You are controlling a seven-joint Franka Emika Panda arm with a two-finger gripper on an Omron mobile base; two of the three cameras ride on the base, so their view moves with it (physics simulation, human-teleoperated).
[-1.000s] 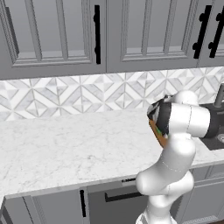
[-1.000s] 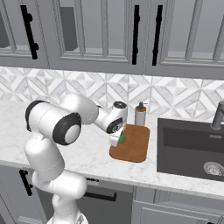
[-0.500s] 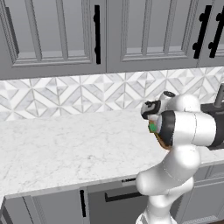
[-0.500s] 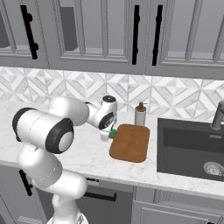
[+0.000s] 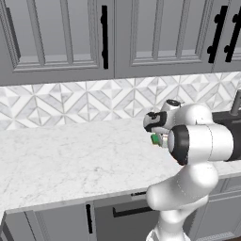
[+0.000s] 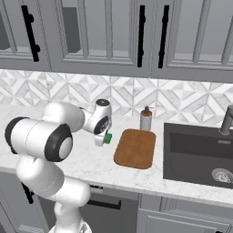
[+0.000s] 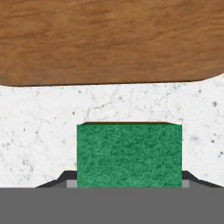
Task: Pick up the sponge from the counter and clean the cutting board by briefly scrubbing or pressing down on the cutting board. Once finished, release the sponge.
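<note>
My gripper [image 6: 104, 138] is shut on the sponge [image 6: 108, 137], a small green block, and holds it over the white counter [image 6: 86, 159] just left of the cutting board [image 6: 135, 148]. The orange-brown board lies flat and bare. In the hand view the sponge [image 7: 129, 155] sits between my dark fingertips [image 7: 64, 178], with marble counter [image 7: 39, 131] around it and the board [image 7: 109, 41] across the top. From the left base view the sponge [image 5: 154, 139] peeks out beside the gripper [image 5: 158, 139], and my arm hides the board.
A soap dispenser [image 6: 145, 119] stands just behind the board. A dark sink [image 6: 200, 150] with a faucet [image 6: 226, 119] lies to the board's right. A tiled backsplash and grey cabinets rise behind the counter, which stretches wide to the left [image 5: 61, 155].
The gripper has carried the sponge leftward off the board's left part, out over the bare counter beside it. The arm has swung left with it.
</note>
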